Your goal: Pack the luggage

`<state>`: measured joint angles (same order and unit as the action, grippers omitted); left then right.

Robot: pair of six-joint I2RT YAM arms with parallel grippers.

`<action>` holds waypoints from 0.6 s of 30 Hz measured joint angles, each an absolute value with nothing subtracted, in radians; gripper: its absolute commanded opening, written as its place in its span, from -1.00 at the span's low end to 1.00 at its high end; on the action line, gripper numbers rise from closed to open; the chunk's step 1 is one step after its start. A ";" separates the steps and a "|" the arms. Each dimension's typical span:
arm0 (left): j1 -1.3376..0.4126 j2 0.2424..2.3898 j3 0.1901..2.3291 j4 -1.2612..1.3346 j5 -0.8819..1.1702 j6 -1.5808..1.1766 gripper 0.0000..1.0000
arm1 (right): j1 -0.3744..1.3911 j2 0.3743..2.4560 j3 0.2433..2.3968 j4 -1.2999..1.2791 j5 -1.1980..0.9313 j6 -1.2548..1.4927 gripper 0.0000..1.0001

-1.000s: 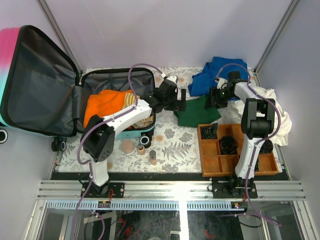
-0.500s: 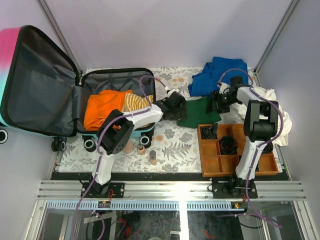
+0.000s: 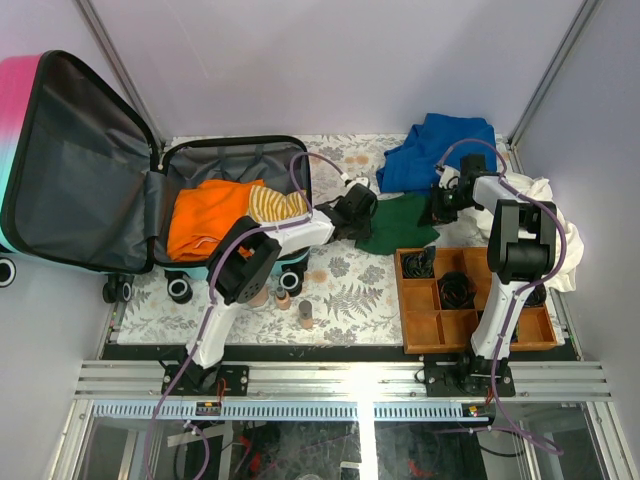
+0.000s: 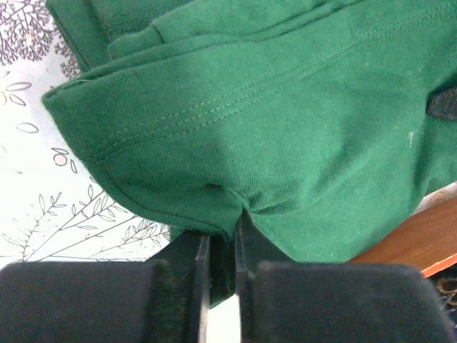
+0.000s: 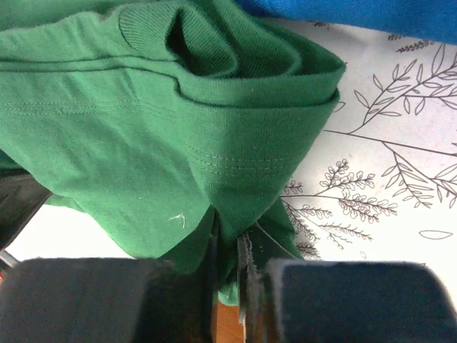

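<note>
The left jaws are clamped on a fold at the left edge of the green garment (image 3: pixel 402 224), and the right jaws pinch its right edge. The cloth lies on the tabletop (image 3: pixel 350 290) between them. The luggage (image 3: pixel 80 160) lies open at the far left, lid raised, with an orange garment (image 3: pixel 205 215) inside.

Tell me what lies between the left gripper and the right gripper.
The folded green shirt fills that stretch. The left gripper pinches its one edge and the right gripper pinches the opposite edge. The top external view shows the whole span.
</note>
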<state>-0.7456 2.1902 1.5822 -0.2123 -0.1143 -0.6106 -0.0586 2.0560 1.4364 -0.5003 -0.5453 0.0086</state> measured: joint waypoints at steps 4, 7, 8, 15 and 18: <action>-0.745 2.187 1.598 -0.215 -0.112 -0.535 -1.00 | -0.054 2.043 1.438 -0.503 -0.548 0.044 -1.00; -0.745 2.159 1.600 -0.217 -0.134 -0.448 -1.00 | -0.035 1.995 1.446 -0.510 -0.547 0.062 -0.99; -0.745 2.139 1.600 -0.217 -0.145 -0.416 -1.00 | -0.024 1.972 1.459 -0.515 -0.547 0.067 -0.99; -0.710 1.866 1.592 -0.211 -0.184 -0.218 -1.00 | 0.077 1.835 1.684 -0.519 -0.543 0.124 -1.00; -0.646 1.749 1.592 -0.194 -0.165 -0.170 -1.00 | 0.125 1.833 1.827 -0.515 -0.538 0.148 -1.00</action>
